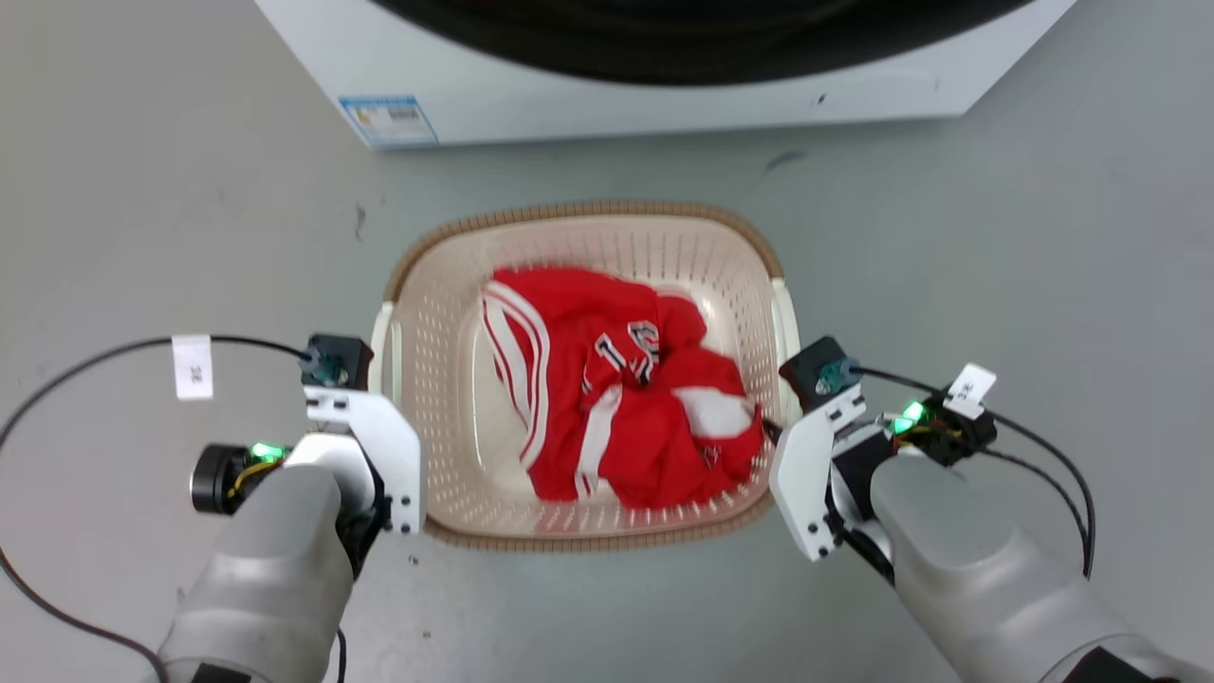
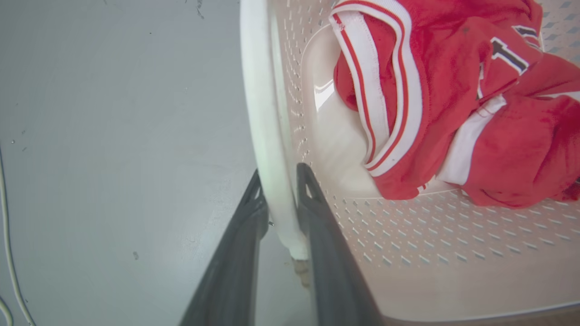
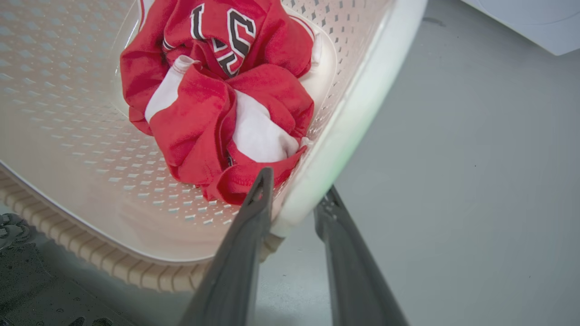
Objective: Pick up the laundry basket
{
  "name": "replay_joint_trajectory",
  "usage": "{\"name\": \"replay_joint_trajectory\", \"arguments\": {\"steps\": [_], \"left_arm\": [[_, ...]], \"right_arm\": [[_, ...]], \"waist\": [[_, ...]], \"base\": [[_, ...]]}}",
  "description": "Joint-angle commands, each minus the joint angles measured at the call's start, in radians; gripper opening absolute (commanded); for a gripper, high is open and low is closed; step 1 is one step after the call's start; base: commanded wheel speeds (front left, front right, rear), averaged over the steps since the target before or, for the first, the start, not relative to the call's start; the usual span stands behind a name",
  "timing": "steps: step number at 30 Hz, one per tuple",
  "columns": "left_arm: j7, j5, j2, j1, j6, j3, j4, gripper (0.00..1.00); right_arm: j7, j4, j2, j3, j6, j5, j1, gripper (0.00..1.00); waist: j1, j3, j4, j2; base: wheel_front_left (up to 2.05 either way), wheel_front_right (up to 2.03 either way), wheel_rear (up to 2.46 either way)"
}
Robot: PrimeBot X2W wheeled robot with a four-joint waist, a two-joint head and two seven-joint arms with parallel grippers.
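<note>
Cream perforated laundry basket (image 1: 446,398), brown woven-look rim

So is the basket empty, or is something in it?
Not empty. A crumpled red and white shirt lies inside the basket, covering much of its bottom.

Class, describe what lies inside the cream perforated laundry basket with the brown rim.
A crumpled red-and-white jersey lies in the cream perforated laundry basket; the floor beneath it is hidden.
</note>
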Motion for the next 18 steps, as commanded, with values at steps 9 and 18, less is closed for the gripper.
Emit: {"name": "replay_joint_trajectory", "arguments": {"steps": [9, 18], "left_arm": [[0.094, -0.080, -0.004, 0.092, -0.004, -0.083, -0.039, 0.00], [0.187, -0.175, 0.010, 0.171, -0.005, -0.164, -0.083, 0.00]], "right_arm": [[0.069, -0.007, 0.010, 0.088, 0.000, 0.087, 0.064, 0.00], [0.153, -0.003, 0.011, 0.161, 0.001, 0.179, 0.113, 0.00]], "waist": [[0.0000, -0.188, -0.018, 0.0000], [0.0000, -0.323, -0.040, 0.0000]], "base": [[0.00, 0.00, 0.00], [0.00, 0.00, 0.00]]}}
